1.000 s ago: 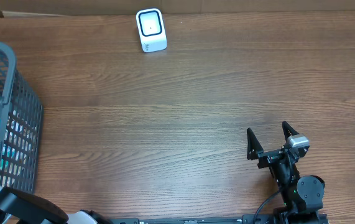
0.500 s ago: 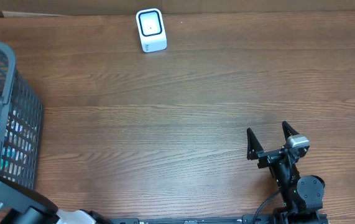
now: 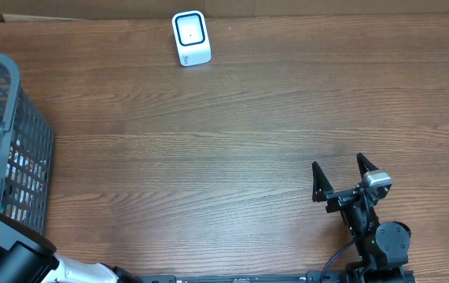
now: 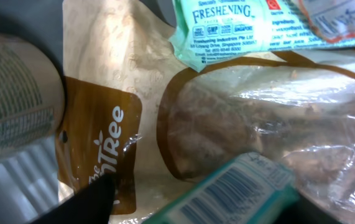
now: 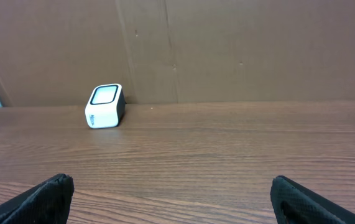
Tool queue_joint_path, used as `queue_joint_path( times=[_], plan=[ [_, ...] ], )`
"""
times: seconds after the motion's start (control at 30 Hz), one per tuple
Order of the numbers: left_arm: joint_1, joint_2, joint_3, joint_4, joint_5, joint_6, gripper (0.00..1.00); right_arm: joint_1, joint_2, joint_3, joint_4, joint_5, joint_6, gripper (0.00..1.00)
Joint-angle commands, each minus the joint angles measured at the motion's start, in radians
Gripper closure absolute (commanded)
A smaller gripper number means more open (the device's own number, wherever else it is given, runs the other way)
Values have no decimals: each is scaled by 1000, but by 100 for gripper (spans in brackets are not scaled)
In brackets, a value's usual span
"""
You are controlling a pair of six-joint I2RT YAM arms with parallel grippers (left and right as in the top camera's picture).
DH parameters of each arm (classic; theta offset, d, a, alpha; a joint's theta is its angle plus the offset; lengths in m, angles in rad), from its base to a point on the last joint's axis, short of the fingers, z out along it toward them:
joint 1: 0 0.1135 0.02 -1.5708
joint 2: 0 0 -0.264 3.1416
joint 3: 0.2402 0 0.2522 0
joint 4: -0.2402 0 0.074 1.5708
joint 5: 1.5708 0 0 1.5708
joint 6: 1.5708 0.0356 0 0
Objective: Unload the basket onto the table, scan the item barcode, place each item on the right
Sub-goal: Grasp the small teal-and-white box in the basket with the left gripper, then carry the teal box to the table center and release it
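**Left wrist view: barcoded packet lies between the left fingers, down in the basket**

The teal cardboard packet with a black-and-white barcode lies between the two dark fingers of the left gripper. I cannot tell whether they pinch it or only flank it. Under it is a beige-and-brown bag with a clear window, a mint-green "FRESHENING" sachet above and a labelled round tin to the left. All sit in the grey plastic mesh basket at the left edge of the brown wooden table. The white box scanner with a dark-framed pale window stands at the far edge. The right gripper rests near the front, fingers spread wide, holding nothing.
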Motion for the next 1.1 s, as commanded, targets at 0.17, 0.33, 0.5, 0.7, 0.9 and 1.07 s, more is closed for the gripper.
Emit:
queue_joint_path(
  times=[0.17, 0.33, 0.5, 0.7, 0.9, 1.07],
  plan=[
    [5, 14, 55, -44, -10, 6, 75, -4, -10, -11, 3, 1, 2, 0],
    [5, 14, 169, -148, 16, 6, 84, -4, -10, -11, 3, 1, 2, 0],
    [-3, 14, 350, -270, 139, 6, 91, -4, -10, -11, 3, 1, 2, 0],
    [-60, 13, 636, -408, 392, 6, 96, -4, -10, -11, 3, 1, 2, 0],
    [-200, -16, 909, -528, 535, 6, 96, -4, -10, -11, 3, 1, 2, 0],
    [-397, -85, 1001, -567, 558, 6, 96, -4, -10, -11, 3, 1, 2, 0]
  ],
)
